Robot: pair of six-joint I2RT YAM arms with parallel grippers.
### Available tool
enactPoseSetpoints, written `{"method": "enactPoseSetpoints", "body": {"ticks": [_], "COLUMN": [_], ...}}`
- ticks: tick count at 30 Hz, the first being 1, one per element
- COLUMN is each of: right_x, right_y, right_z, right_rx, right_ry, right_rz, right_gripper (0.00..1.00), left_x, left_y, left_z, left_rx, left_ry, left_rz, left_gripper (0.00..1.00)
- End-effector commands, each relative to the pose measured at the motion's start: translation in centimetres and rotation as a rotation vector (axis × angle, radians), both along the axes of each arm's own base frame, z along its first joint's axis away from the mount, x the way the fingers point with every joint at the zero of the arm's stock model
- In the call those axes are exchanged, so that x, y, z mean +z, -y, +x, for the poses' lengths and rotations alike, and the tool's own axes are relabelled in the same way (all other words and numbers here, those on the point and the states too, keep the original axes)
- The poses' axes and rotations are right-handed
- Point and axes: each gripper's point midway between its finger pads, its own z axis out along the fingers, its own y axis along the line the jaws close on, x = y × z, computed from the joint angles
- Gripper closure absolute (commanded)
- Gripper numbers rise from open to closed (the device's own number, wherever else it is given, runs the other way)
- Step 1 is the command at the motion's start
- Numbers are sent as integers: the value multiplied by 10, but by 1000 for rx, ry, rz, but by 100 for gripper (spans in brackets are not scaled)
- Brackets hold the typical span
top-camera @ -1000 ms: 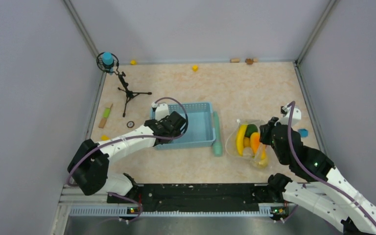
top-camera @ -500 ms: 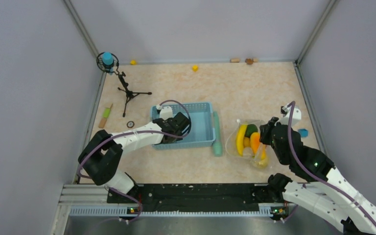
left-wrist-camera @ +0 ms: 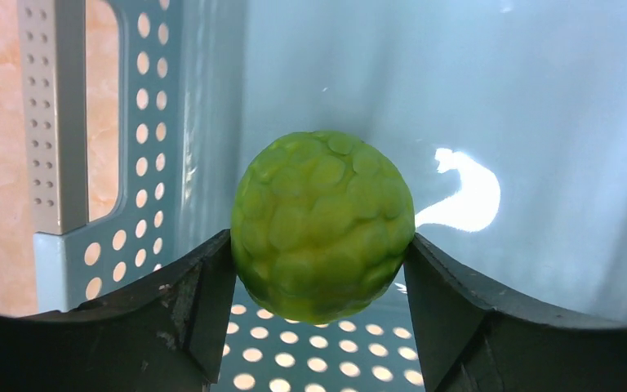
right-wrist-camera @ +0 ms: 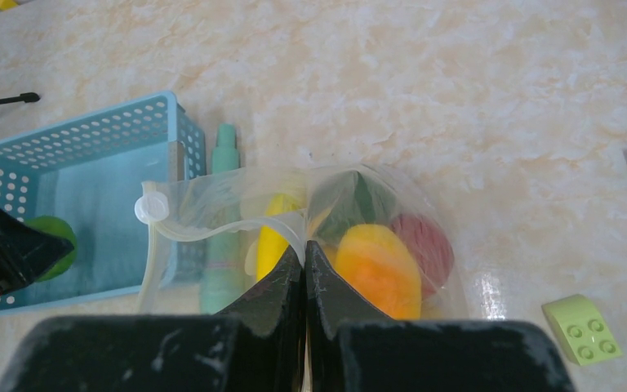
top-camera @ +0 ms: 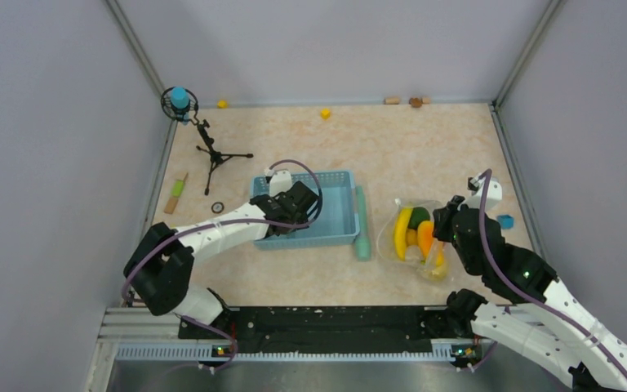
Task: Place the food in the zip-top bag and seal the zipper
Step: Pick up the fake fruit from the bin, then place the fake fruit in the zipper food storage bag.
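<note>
Left gripper (left-wrist-camera: pixel 322 245) jaws press both sides of the light-green bumpy plastic toy fruit (left-wrist-camera: pixel 323 220): probably light, hard, slippery, so grip its widest middle. Right gripper (right-wrist-camera: pixel 304 265) is closed, pinching the rim of the clear soft plastic zip-top bag (right-wrist-camera: pixel 237 196).

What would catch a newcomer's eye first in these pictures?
A bumpy green fruit fills the left wrist view, held by the left end effector inside the light-blue basket. Right of the basket, the right end effector pinches the rim of the clear zip-top bag, colourful food inside.
</note>
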Motion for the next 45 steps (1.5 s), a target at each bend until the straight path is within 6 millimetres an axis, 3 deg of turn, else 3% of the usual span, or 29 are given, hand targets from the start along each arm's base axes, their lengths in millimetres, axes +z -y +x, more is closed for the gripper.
{"method": "enactPoseSetpoints", "body": {"ticks": [1, 7, 12, 15, 20, 25, 30, 38, 42, 45], "right_x": [9, 10, 9, 9, 10, 10, 9, 9, 9, 9], "right_y": [1, 0, 0, 0, 2, 2, 0, 0, 1, 0], "right_z": [3, 3, 2, 3, 3, 3, 2, 2, 2, 2], "right_rx": [-14, -10, -10, -10, -22, -22, -10, -12, -14, -11], "right_ry": [36, 37, 35, 36, 40, 41, 36, 37, 37, 36], "right_rz": [27, 30, 31, 27, 25, 28, 33, 37, 36, 38], "right_gripper": [99, 99, 99, 99, 99, 99, 99, 99, 99, 99], "left_x": [60, 113, 161, 185, 220, 245, 250, 230, 230, 224], "left_y": [26, 55, 92, 118, 163, 183, 207, 249, 265, 277], "left_z": [21, 25, 12, -8, -69, -99, -110, -132, -118, -119], "left_rx": [-61, -223, -494, -709, -1195, -1420, -1512, -1663, -1592, -1606], "left_ry": [165, 303, 433, 488, 529, 584, 592, 533, 518, 470], "left_rz": [-115, -253, -420, -523, -709, -813, -824, -788, -783, -806], "left_gripper": [59, 61, 62, 62, 62, 63, 62, 61, 61, 60]}}
